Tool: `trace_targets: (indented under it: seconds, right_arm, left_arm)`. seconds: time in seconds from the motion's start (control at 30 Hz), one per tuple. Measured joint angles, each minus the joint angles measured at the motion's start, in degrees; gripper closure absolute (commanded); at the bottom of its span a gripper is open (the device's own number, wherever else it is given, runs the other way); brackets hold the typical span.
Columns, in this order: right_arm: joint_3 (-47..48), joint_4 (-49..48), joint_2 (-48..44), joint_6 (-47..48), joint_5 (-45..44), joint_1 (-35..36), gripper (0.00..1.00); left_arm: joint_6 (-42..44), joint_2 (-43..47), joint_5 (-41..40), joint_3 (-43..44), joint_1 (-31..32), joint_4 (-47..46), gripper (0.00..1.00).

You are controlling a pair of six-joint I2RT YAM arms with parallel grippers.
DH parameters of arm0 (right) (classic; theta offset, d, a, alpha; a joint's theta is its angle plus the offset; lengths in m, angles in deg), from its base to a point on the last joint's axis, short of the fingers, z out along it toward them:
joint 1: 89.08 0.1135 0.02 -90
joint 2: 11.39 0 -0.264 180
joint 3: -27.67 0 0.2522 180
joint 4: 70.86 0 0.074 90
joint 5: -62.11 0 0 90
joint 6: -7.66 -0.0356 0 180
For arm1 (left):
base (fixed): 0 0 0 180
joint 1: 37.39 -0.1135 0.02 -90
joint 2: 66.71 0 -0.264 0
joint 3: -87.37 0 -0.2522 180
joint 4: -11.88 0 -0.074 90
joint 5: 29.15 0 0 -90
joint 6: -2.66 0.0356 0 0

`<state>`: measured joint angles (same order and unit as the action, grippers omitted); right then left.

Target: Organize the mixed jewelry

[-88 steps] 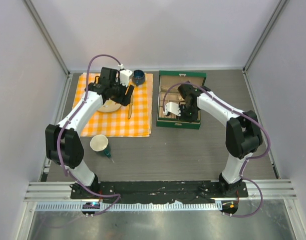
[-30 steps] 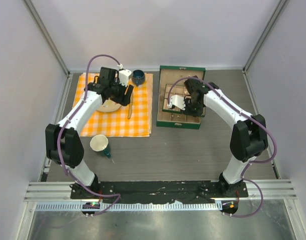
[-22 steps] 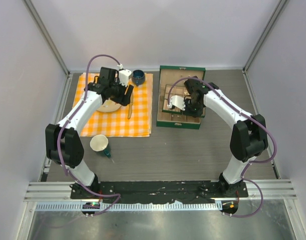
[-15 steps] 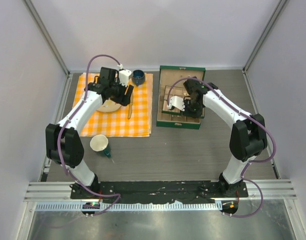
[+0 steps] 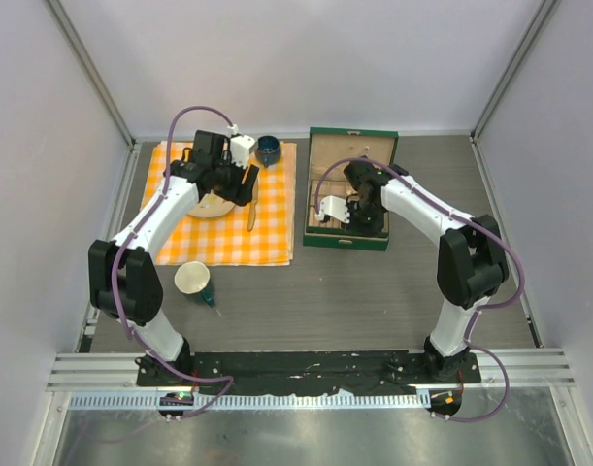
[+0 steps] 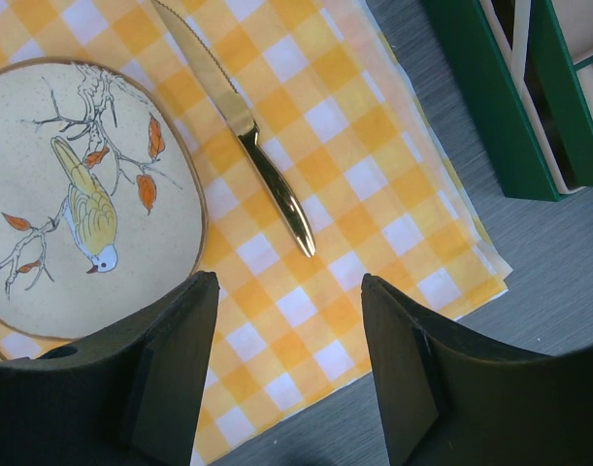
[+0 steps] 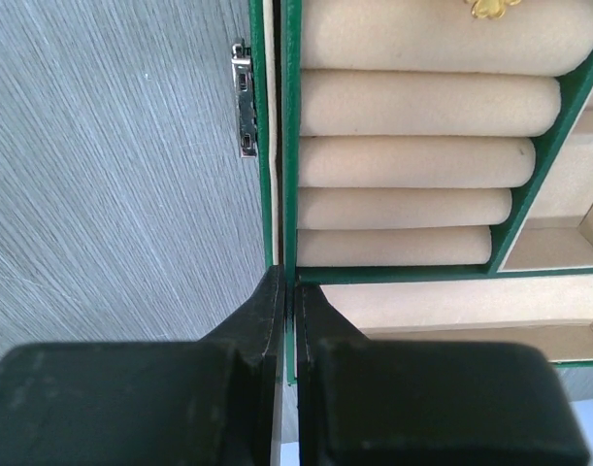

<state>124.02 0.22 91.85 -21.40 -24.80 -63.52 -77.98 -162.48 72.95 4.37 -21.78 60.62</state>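
Observation:
A green beige-lined box [image 5: 351,155] stands open at the back right, with its tray [image 7: 412,155] of beige rolls inside. My right gripper [image 5: 348,219] [image 7: 288,283] is shut on the tray's thin green side wall [image 7: 290,194] at the box's near part. One small gold piece [image 7: 492,8] of jewelry sits on the top roll. The other jewelry is hidden. My left gripper [image 5: 246,184] [image 6: 291,320] is open and empty above the orange checked cloth [image 5: 228,223].
A gold knife [image 6: 267,175] and a bird-painted plate [image 6: 73,194] lie on the cloth. A dark blue bowl [image 5: 268,149] sits at the cloth's back edge. A paper cup [image 5: 192,279] stands in front of it. The box has a metal latch [image 7: 243,97].
My right gripper has moved toward the near left of the box, still shut on the tray wall, and the tray has come with it. The left arm has not moved.

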Motion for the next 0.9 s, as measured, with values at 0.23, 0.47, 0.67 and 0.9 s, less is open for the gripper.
trace_targets:
  seconds: [0.23,0.47,0.67,0.9]
  right_arm:
    - [0.0,0.13,0.22,0.24,-0.42,0.66,0.99]
    - [0.0,0.13,1.11,0.42,-0.48,0.74,0.99]
    - [0.0,0.07,1.18,0.44,-0.74,0.87,0.99]
    - [0.0,-0.07,1.29,0.42,-0.92,0.94,0.99]
  left_arm:
    - [0.0,0.0,0.0,0.0,-0.02,0.02,0.35]
    - [0.0,0.0,0.0,0.0,-0.04,0.0,0.35]
    - [0.0,0.0,0.02,0.0,-0.28,0.0,0.35]
    - [0.0,0.0,0.04,0.0,-0.39,0.0,0.35]
